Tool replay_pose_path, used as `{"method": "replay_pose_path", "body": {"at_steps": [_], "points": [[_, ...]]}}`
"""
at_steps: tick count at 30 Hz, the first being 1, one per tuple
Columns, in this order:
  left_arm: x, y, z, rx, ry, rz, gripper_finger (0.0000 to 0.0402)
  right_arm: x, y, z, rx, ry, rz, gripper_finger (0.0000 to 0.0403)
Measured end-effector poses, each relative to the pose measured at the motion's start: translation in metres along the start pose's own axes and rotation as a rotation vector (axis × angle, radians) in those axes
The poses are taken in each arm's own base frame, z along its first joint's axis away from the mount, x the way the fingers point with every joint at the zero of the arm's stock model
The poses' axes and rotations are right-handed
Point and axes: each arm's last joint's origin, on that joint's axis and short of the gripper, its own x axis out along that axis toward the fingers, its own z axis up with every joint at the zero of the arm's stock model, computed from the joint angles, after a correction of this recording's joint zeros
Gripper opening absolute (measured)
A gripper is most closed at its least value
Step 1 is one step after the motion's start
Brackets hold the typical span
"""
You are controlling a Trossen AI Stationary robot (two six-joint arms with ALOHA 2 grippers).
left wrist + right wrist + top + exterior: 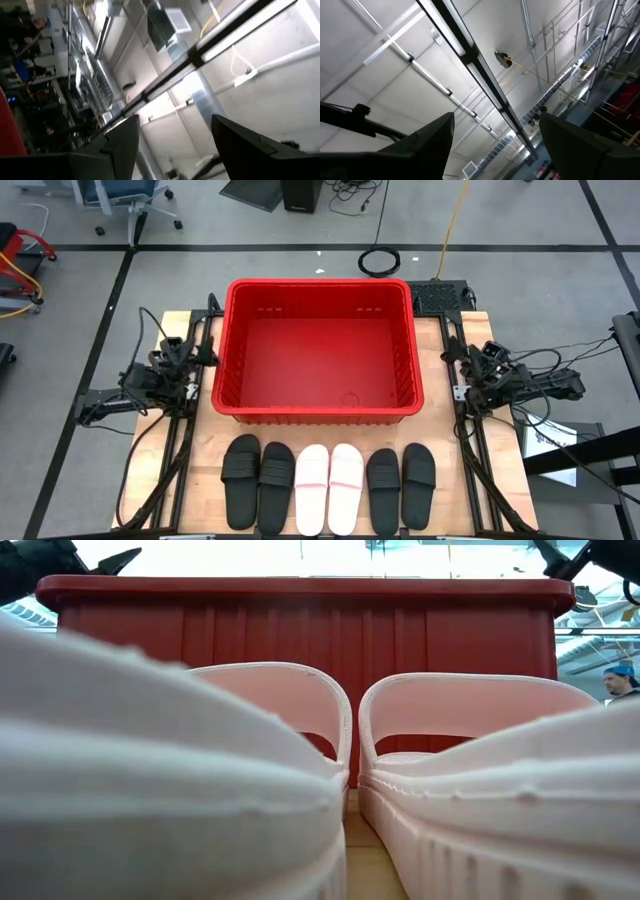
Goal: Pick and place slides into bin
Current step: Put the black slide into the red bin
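Six slides [329,485] lie in a row on the tabletop [203,460] just in front of the bin [318,412]: two black, two pale pink, two black. The red bin holds nothing. Left end effector [205,352] moves beside its left wall, right end effector [462,358] beside its right; both are partly open, pointing upward.

The bin [318,350] sits mid-table [510,470], nothing in it. Six slides [329,487] lie side by side in a row in front of it. One arm moves at each side.
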Motion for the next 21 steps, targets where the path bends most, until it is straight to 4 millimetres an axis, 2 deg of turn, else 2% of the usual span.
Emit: {"method": "replay_pose_path", "body": {"at_steps": [5, 9, 14, 21], "points": [[0.002, -0.011, 0.007, 0.016, -0.105, -0.051, 0.0241, 0.005, 0.005, 0.003, -0.03, -0.009, 0.014, 0.0281], [0.019, -0.043, 0.013, 0.085, -0.1, -0.132, 0.0241, 0.029, 0.031, 0.019, -0.083, -0.057, 0.106, 0.0281], [0.059, -0.091, 0.018, 0.218, -0.052, -0.229, 0.0241, 0.063, 0.063, 0.032, -0.18, -0.057, 0.21, 0.0281], [0.131, -0.153, 0.014, 0.385, 0.096, -0.382, 0.0241, 0.131, 0.117, 0.044, -0.299, 0.02, 0.406, 0.0281]]}}
